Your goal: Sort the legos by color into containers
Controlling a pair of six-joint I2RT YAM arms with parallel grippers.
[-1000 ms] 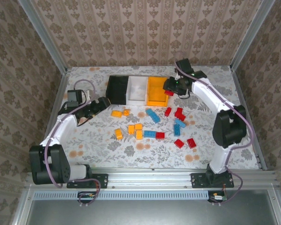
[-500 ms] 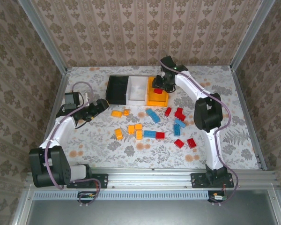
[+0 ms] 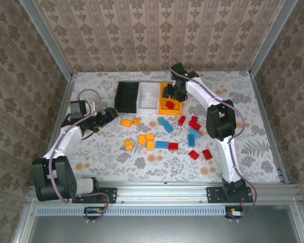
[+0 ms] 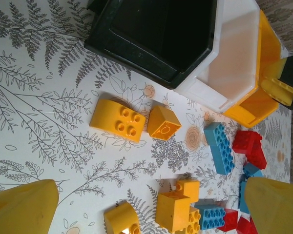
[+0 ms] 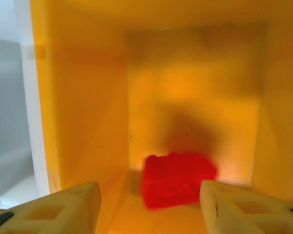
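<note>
Right gripper (image 3: 173,95) hangs over the orange bin (image 3: 167,111), jaws parted, nothing held. In the wrist view a red brick (image 5: 178,180) lies loose on the bin floor, just beyond the fingertips (image 5: 73,204); it is blurred, but looks free of both pads. Black bin (image 3: 126,97) and white bin (image 3: 149,96) stand in a row to the left of the orange one, touching, with no bricks seen in them. Left gripper (image 4: 150,187) is spread wide and empty, low over the table (image 3: 116,162), near the black bin's front corner. The next pick probably falls to this arm: the yellow four-stud brick (image 4: 118,122) lies straight ahead of it, a little toward the left of the wrist view. The brick's long axis runs roughly across that view, about in line with the gap between the fingers, so a wrist turn likely helps to pinch the long sides. A yellow brick tipped on its side (image 4: 162,124) sits just beside it, leaving scant room for a finger there; the black bin wall is near beyond, the other sides clear. Red bricks (image 3: 193,122) and blue bricks (image 3: 165,124) lie nearer the right arm. The surface is flat floral print, where bricks may skid
</note>
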